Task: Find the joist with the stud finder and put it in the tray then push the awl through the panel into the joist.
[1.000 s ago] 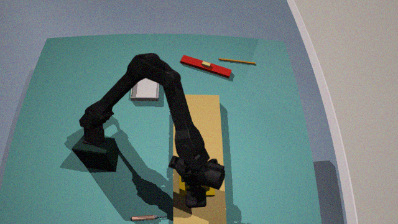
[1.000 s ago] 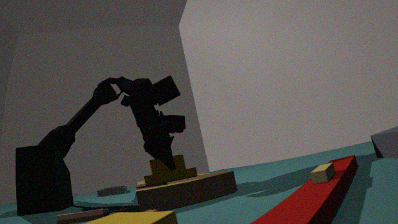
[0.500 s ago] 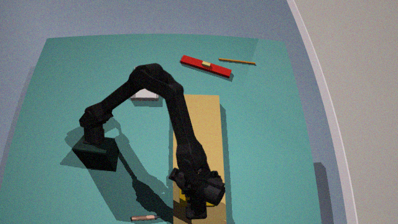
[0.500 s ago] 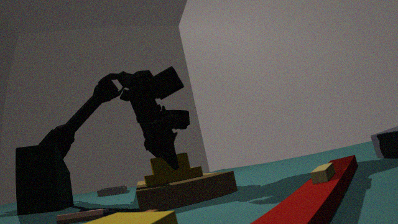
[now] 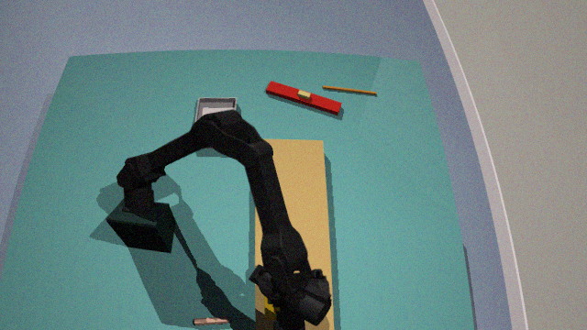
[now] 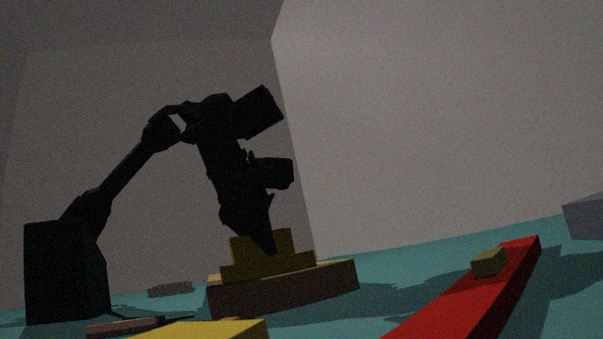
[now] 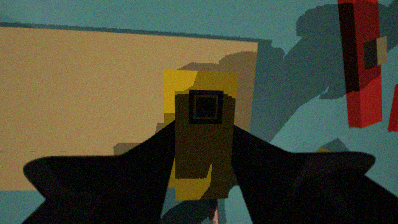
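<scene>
The yellow stud finder (image 5: 271, 306) (image 6: 285, 240) (image 7: 175, 82) is on or just above the tan floor panel (image 5: 298, 183) (image 6: 283, 294) (image 7: 75, 100), near one end. The dark square on its top shows no lit colour. My gripper (image 6: 273, 250) (image 7: 200, 124) is shut on it; in the top view the arm hides the fingertips and most of the tool. The awl (image 5: 210, 322) (image 6: 124, 326) lies beside the panel, and part of its pinkish handle shows in the wrist view (image 7: 215, 214). The grey tray (image 5: 217, 99) (image 6: 171, 289) is partly behind my arm in the top view. The joist is hidden.
A red level (image 5: 323, 104) (image 6: 452, 311) (image 7: 367, 107) with a pale block on it lies beyond the panel's far end in the top view. An orange stick (image 5: 349, 90) lies near it. A yellow block (image 6: 207, 330) stands in the foreground of the exterior view.
</scene>
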Available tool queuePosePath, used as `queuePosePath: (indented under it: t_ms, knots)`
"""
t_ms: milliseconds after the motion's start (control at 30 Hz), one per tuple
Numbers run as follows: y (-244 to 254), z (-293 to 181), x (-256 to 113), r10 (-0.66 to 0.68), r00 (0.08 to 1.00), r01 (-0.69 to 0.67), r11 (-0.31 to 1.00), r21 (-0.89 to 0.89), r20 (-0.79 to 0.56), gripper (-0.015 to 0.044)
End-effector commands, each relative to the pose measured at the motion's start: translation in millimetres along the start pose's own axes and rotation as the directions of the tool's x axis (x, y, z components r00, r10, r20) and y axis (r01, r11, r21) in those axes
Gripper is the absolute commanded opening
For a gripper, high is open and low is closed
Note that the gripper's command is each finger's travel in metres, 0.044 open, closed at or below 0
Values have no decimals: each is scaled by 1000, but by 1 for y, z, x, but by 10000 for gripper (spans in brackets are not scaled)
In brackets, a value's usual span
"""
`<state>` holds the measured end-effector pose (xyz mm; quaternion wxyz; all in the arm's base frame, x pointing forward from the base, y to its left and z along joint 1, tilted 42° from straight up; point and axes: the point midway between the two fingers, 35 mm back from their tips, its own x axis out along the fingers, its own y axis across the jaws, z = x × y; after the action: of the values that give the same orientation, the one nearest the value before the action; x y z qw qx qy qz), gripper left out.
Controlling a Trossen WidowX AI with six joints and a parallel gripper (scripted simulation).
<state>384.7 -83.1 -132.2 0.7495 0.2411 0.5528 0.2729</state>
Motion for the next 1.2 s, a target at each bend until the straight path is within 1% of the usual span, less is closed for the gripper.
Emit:
queuePosePath:
  t_ms: [0, 233, 367, 900, 1033, 1167]
  knots:
    - [0, 0, 0, 0, 1000, 0, 1000, 0, 0, 0]
    - [0, 0, 0, 0, 1000, 0, 1000, 0, 0, 0]
    - [-1, 4, -9, -2, 1000, 2, 1000, 0, 0, 0]
    - [-4, 26, -96, -8, 1000, 8, 1000, -1, -5, 0]
    - [-3, 27, -97, -8, 1000, 8, 1000, -4, -5, 0]
    - [13, 35, -95, -12, 1000, 11, 999, -43, -14, 0]
